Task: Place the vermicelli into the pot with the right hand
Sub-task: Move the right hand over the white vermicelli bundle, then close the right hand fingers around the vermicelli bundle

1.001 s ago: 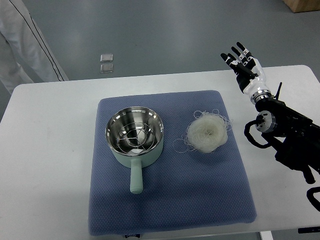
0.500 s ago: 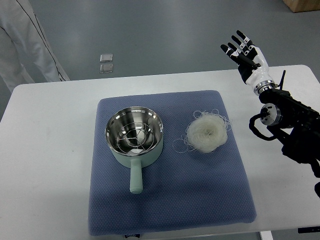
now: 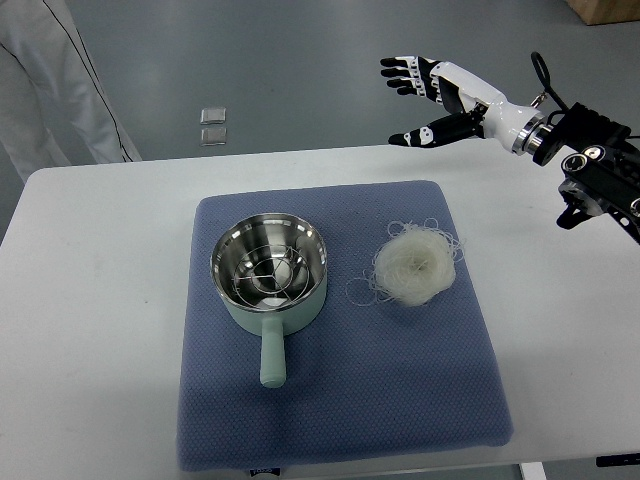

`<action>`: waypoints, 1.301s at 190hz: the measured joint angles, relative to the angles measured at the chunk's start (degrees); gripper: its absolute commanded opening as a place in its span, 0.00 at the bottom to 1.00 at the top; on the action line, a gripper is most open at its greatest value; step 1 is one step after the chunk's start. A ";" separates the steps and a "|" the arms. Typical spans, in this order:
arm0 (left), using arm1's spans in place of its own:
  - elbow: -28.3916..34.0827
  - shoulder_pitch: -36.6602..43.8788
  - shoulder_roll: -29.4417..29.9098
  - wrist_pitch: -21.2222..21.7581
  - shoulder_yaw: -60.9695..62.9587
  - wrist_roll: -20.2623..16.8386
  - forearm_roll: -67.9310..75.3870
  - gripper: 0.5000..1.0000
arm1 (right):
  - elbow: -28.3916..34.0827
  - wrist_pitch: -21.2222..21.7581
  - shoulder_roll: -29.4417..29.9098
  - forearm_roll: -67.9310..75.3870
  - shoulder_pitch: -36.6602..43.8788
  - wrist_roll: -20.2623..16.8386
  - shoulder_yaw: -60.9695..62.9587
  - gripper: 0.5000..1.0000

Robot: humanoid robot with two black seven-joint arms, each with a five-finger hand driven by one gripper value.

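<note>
White table (image 3: 100, 300) on grey floor (image 3: 300, 60), blue mat (image 3: 400, 400) on top. Noodles (image 3: 414, 264) lie on mat, right of green pot (image 3: 270, 272). Right hand (image 3: 440, 95) spread wide, empty, above table's far edge. Person's white trouser leg (image 3: 50, 90) top left.

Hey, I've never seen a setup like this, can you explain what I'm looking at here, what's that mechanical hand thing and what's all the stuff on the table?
This is one camera looking steeply down from a humanoid robot's own side of a white table. The black-and-white fingered thing at the upper right is the robot's right hand; its fingers are spread and it holds nothing. The left arm is out of view. On the table lies a blue mat. On the mat stand a pale green pot with a wire rack inside, handle pointing toward the camera, and to its right a loose nest of white vermicelli. A person's white-clad leg shows at the top left.
</note>
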 measured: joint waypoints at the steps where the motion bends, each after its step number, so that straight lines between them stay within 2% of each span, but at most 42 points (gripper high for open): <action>1: 0.00 0.00 0.00 0.00 0.00 0.00 0.00 1.00 | 0.15 0.18 -0.15 -0.42 0.12 0.01 -0.13 0.82; 66: -0.01 0.00 0.00 0.00 0.03 0.00 0.00 1.00 | 10.53 12.97 -8.49 -24.81 8.29 2.18 -8.54 0.82; 103: -0.01 -0.01 0.00 0.00 0.02 0.00 0.00 1.00 | 15.98 16.47 -10.01 -33.43 10.51 2.52 -12.54 0.82; 163: -0.01 0.00 0.00 0.00 0.02 0.00 0.00 1.00 | 16.83 14.12 -8.59 -44.16 10.37 2.23 -16.08 0.82; 247: -0.01 0.00 0.00 0.00 0.02 0.00 0.00 1.00 | 15.49 4.94 -8.72 -46.51 8.38 1.32 -21.40 0.82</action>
